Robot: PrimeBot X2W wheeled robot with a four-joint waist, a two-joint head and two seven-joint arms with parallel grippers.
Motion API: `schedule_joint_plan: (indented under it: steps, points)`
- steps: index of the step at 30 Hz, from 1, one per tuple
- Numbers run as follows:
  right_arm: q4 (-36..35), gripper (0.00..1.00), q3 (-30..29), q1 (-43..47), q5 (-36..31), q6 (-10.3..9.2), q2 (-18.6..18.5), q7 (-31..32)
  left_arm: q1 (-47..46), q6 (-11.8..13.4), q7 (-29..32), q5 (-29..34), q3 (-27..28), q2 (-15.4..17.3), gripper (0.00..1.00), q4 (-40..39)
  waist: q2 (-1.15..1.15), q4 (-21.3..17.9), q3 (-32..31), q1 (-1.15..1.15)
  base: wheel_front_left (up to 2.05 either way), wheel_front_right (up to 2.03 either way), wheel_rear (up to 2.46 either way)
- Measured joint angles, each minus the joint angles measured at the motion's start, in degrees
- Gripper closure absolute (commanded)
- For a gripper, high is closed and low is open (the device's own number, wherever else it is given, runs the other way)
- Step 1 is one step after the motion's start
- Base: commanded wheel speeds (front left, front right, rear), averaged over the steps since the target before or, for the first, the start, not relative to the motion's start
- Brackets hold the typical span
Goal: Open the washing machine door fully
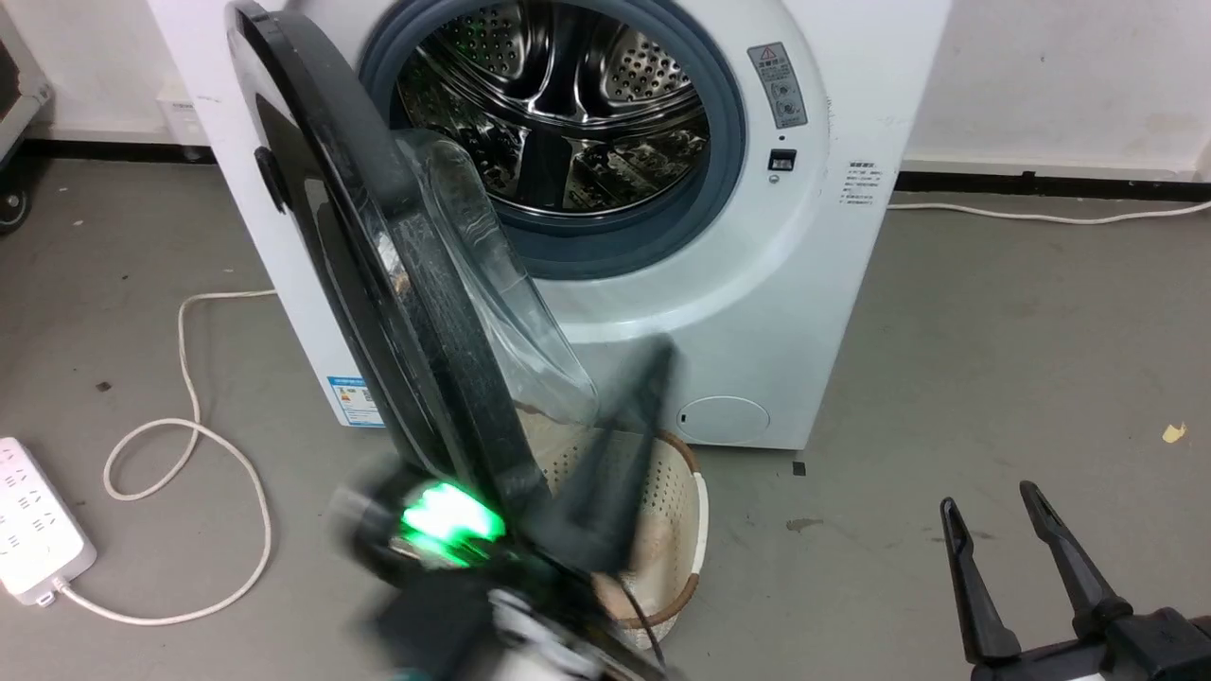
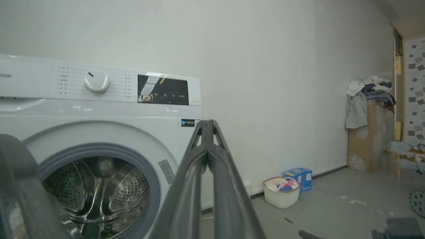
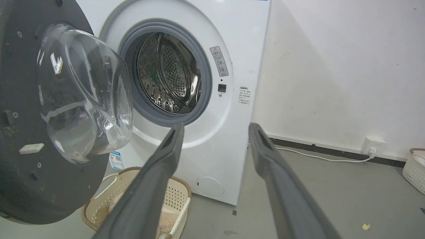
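Left gripper (image 2: 207, 125) pinched shut on nothing, blurred, just right of washing machine door (image 1: 378, 284), swung out wide, glass bowl (image 3: 86, 93) facing gripper. Right gripper (image 1: 989, 501) spread open, empty, well right of door.

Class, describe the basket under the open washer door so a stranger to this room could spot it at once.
Find the white washing machine with its round glossy black door swung open. Beneath that door, on the floor, sits a cream perforated plastic basket. Its tall brown-rimmed walls set it apart from the flat white power strip nearby.
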Motion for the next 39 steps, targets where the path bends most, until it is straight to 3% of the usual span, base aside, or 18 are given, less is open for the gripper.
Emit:
schedule_joint_plan:
  steps: [1, 4, 6, 15, 25, 34, 39]
  points:
    - [0.2, 0.00, 0.0, 0.0, 0.3, 0.00, 0.0, 0.0, 2.1, 0.1, 1.2, -0.9, -3.3, 0.0, 1.00, 4.4, 0.00, 0.1, 0.0, 0.00, 0.00, 0.00, 0.00]
    - [0.3, 0.00, 0.0, -0.1, 0.3, -0.01, 0.0, 0.0, 3.8, 0.5, 1.3, -1.0, -5.3, -0.1, 1.00, 8.9, 0.00, 0.3, 0.1, 0.00, 0.00, 0.00, 0.00]
    - [0.5, 0.00, 0.1, -0.2, 0.3, -0.01, 0.0, 0.0, 5.4, 1.5, 1.8, -0.2, -6.5, -0.1, 1.00, 16.3, 0.00, 0.4, 0.3, 0.00, 0.00, 0.00, 0.00]
    - [0.8, 0.00, 0.6, -0.2, 0.3, 0.00, 0.0, 0.0, 6.3, 5.2, -0.4, -3.8, -1.6, 0.0, 1.00, 30.4, 0.00, 0.6, 1.5, 0.00, 0.00, 0.00, 0.00]
    - [1.1, 0.00, 0.4, -0.1, 0.4, -0.01, 0.0, 0.0, 5.7, 5.4, -2.7, -5.2, -0.1, 0.2, 1.00, 33.7, 0.00, 4.9, 1.6, 0.00, 0.00, 0.00, 0.00]
    - [1.6, 0.00, 1.0, -0.1, 0.9, 0.00, 0.0, 0.0, 7.2, 6.0, -2.6, -5.8, 1.1, 2.3, 1.00, 32.8, 0.00, 13.8, 1.2, 0.00, 0.00, 0.00, 0.00]
    - [2.0, 0.00, 2.3, -0.2, 0.8, 0.00, 0.1, 0.0, 7.4, 7.1, -2.6, -7.5, 5.1, 4.5, 1.00, 32.0, 0.00, 19.8, 2.0, 0.00, 0.00, 0.00, 0.00]
